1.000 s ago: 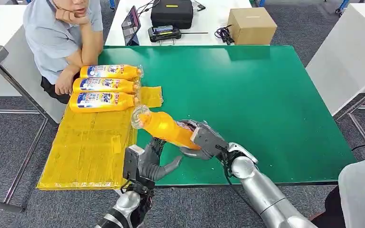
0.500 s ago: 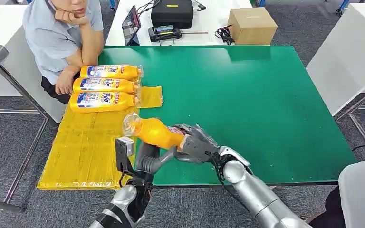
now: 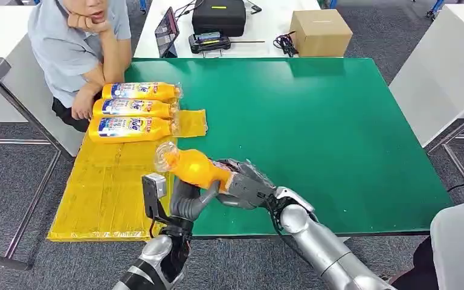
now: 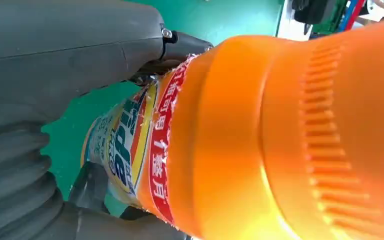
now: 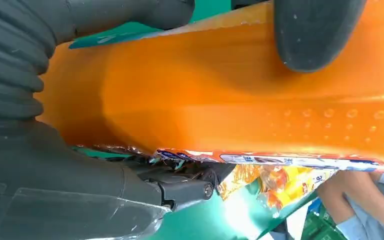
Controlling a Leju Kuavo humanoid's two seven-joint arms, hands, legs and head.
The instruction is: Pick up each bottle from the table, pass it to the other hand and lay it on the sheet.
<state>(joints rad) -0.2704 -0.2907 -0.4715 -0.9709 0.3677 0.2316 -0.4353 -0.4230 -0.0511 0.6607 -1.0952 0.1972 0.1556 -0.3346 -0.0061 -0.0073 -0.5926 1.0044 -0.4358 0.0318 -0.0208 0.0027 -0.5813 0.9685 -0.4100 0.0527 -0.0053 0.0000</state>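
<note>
An orange bottle (image 3: 193,168) with a clear cap hangs tilted above the green table's (image 3: 326,133) near edge, cap toward the yellow sheet (image 3: 112,187). My right hand (image 3: 244,184) grips its labelled lower half. My left hand (image 3: 184,202) reaches up from below, and in the left wrist view the bottle (image 4: 280,125) lies between its thumb (image 4: 80,45) and fingers, touching both. The right wrist view has the bottle (image 5: 230,100) pressed by a dark fingertip (image 5: 320,30). Three more orange bottles (image 3: 136,110) lie side by side on the sheet's far end.
A person (image 3: 75,42) sits at the far left corner, one hand beside the laid bottles. On the white table behind are a cardboard box (image 3: 319,31), a black case (image 3: 217,17) and a tablet (image 3: 166,30). Something white (image 3: 459,241) stands at the lower right.
My right hand has carried the bottle left, toward the sheet. My left hand rose from below and closed in on the bottle's orange part.
</note>
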